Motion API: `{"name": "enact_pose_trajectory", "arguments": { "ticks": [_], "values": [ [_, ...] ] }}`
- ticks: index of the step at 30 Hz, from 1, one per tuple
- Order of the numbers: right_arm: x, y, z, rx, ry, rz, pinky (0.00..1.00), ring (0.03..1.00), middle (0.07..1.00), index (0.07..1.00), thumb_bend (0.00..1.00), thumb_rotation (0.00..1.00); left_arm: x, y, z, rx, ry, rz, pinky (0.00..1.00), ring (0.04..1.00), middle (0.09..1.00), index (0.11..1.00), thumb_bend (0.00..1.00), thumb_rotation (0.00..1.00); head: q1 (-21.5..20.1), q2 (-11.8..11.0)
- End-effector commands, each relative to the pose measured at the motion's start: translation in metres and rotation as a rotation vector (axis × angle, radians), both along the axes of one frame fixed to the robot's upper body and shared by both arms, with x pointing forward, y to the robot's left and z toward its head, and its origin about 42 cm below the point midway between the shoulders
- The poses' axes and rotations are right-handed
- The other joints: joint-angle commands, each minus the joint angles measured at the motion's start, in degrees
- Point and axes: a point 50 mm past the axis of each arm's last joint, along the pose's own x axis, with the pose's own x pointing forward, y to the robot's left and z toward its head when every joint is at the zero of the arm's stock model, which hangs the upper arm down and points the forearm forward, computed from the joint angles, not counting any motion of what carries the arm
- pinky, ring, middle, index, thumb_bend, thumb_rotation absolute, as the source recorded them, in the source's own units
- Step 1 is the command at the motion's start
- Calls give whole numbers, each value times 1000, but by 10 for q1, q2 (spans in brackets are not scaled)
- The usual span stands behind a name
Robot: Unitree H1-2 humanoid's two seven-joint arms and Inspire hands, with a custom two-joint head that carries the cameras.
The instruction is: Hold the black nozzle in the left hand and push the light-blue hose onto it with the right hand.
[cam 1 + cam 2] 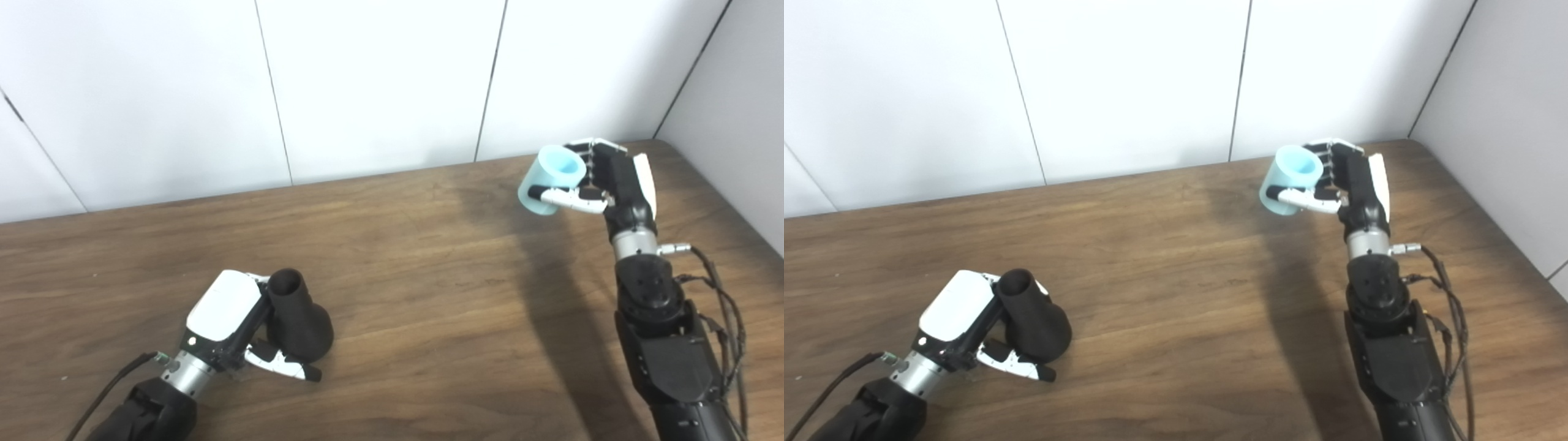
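The black nozzle (pixel 298 317) stands on the wooden table (pixel 416 275) at the near left, narrow open end up, wide base down. My left hand (pixel 236 324) is wrapped around it, thumb across the front of its base. At the far right my right hand (pixel 606 184) is raised above the table and shut on the light-blue hose (pixel 551 179), a short wide tube with its open end facing up and toward me. The two pieces are far apart, about a third of the table's width between them.
White wall panels (pixel 380 86) close off the table's far edge and right side. Loose cables (pixel 719 294) hang along the right forearm. A dark shadow of the right arm lies on the wood in the middle right.
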Motion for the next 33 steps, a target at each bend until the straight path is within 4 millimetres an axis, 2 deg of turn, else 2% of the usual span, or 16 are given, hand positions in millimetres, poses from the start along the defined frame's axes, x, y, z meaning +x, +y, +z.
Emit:
{"name": "enact_pose_trajectory", "arguments": {
  "ticks": [1, 4, 10, 23, 27, 33],
  "values": [
    [0, 2, 31, -19, -84, 44, 349, 397, 467, 503, 525, 0, -45, -23, -56, 66, 189, -51, 579, 498, 458, 485, 504, 0, 27, 4],
    [-3, 6, 41, -35, -104, 87, 328, 384, 464, 506, 523, 0, -46, -32, -57, 63, 189, -49, 576, 497, 462, 481, 504, 0, 60, 6],
    [-4, 17, 47, -45, -142, 181, 333, 380, 463, 505, 523, 0, -47, -45, -60, 51, 196, -50, 568, 486, 466, 480, 505, 0, 91, 7],
    [-6, 48, 50, -12, -115, 295, 344, 423, 483, 511, 516, 0, -47, -58, -65, 50, 194, -47, 550, 479, 461, 492, 504, 0, 114, 3],
    [-3, 57, 51, -60, -128, 331, 354, 423, 481, 523, 515, 0, -47, -60, -67, 36, 199, -52, 548, 477, 462, 494, 504, 0, 117, 1],
    [0, 62, 45, -69, -124, 389, 340, 401, 474, 544, 513, 0, -47, -61, -70, 45, 200, -41, 551, 476, 465, 492, 504, 0, 120, 1]
  ]
}}
